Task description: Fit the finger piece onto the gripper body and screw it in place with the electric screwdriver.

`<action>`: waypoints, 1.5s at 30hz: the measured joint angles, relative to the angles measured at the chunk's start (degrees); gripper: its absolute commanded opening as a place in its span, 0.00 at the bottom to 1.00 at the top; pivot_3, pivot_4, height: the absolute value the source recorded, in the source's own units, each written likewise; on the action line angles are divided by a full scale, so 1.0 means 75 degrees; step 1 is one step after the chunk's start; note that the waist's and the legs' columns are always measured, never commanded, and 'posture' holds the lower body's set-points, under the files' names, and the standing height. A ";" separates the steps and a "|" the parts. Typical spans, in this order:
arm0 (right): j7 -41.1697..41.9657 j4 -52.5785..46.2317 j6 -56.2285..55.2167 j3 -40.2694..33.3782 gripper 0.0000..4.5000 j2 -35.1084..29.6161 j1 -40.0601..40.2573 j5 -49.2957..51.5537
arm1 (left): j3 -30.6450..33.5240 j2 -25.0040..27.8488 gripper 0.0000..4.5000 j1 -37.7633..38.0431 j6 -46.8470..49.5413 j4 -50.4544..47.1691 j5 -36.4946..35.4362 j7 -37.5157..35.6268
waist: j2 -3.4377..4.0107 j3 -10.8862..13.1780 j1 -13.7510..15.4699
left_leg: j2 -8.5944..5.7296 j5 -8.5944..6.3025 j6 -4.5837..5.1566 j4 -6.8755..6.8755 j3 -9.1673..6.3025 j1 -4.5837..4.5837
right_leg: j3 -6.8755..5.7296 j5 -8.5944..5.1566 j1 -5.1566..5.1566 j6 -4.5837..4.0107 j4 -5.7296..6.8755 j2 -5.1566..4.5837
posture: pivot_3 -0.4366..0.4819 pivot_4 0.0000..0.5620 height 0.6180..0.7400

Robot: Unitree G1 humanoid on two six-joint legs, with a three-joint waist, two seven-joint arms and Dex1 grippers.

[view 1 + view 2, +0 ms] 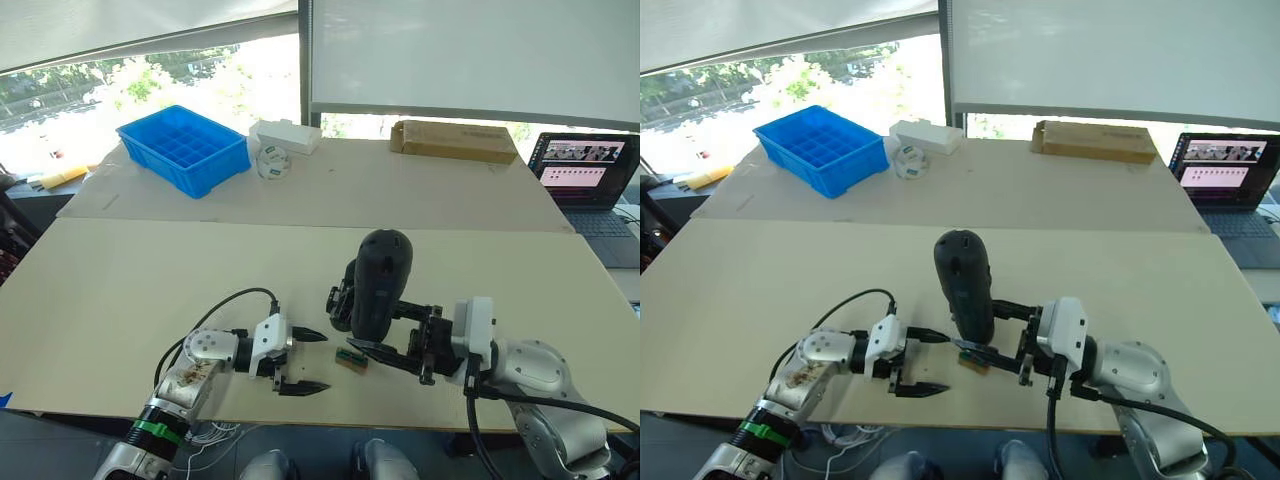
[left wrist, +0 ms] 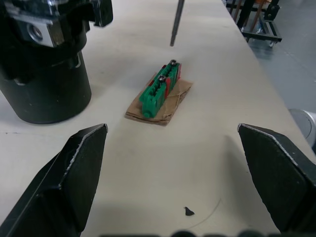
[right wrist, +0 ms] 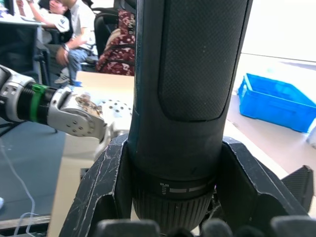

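While right tool (image 1: 400, 352) grips electric screwdriver (image 1: 380, 283), left tool (image 1: 305, 362) agape.

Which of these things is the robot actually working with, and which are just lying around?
In the job: electric screwdriver, gripper body, probably the green block.
Lying about: blue compartment tray, white box, cardboard box, laptop.

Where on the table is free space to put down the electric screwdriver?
Bare: the wide stretch between the left pincer and the blue tray, and the far right, toward the laptop. Crowded: near the edge, where the gripper body, green block and right pincer holding the electric screwdriver cluster.
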 measured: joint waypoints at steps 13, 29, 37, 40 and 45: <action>0.0273 0.0146 -0.0226 0.0080 0.43 0.0006 -0.0064 0.0038 | -0.0300 -0.0324 1.00 -0.0295 -0.0030 0.0195 0.0223 0.0134 | 0.0000 0.0000 0.0029 | -0.0002 -0.0012 0.0021 0.0023 -0.0005 -0.0001 | -0.0006 0.0002 0.0012 0.0005 -0.0001 -0.0009 | 0.48 0.27 1.00; 0.0340 0.0411 -0.0236 -0.0187 0.43 -0.0025 0.0014 0.0112 | -0.0455 -0.0329 1.00 -0.0236 -0.0035 0.0092 0.0214 0.0079 | 0.0001 -0.0001 0.0033 | -0.0002 -0.0016 0.0027 0.0026 -0.0006 -0.0001 | -0.0007 0.0003 0.0015 0.0006 -0.0002 -0.0012 | 0.48 0.27 1.00; 0.0373 0.0451 -0.0237 -0.0192 0.43 -0.0025 0.0014 0.0108 | -0.0420 -0.0307 1.00 -0.0229 -0.0024 0.0084 0.0199 0.0082 | 0.0001 -0.0001 0.0029 | -0.0002 -0.0016 0.0028 0.0026 -0.0007 -0.0001 | -0.0007 0.0003 0.0015 0.0006 -0.0002 -0.0013 | 0.48 0.27 1.00; 0.0382 0.0452 -0.0237 -0.0192 0.43 -0.0025 0.0014 0.0101 | -0.0411 -0.0273 1.00 -0.0193 -0.0024 0.0066 0.0173 0.0086 | 0.0001 -0.0001 0.0022 | -0.0002 -0.0016 0.0028 0.0026 -0.0007 0.0000 | -0.0007 0.0003 0.0015 0.0006 -0.0002 -0.0012 | 0.48 0.27 1.00; 0.0395 0.0454 -0.0283 -0.0192 0.43 -0.0025 0.0087 0.0088 | -0.0413 -0.0198 1.00 -0.0134 -0.0021 -0.0005 0.0146 0.0078 | 0.0001 -0.0001 0.0013 | 0.0000 -0.0016 0.0027 0.0025 -0.0006 0.0001 | -0.0005 0.0003 0.0015 0.0005 -0.0001 -0.0011 | 0.48 0.27 1.00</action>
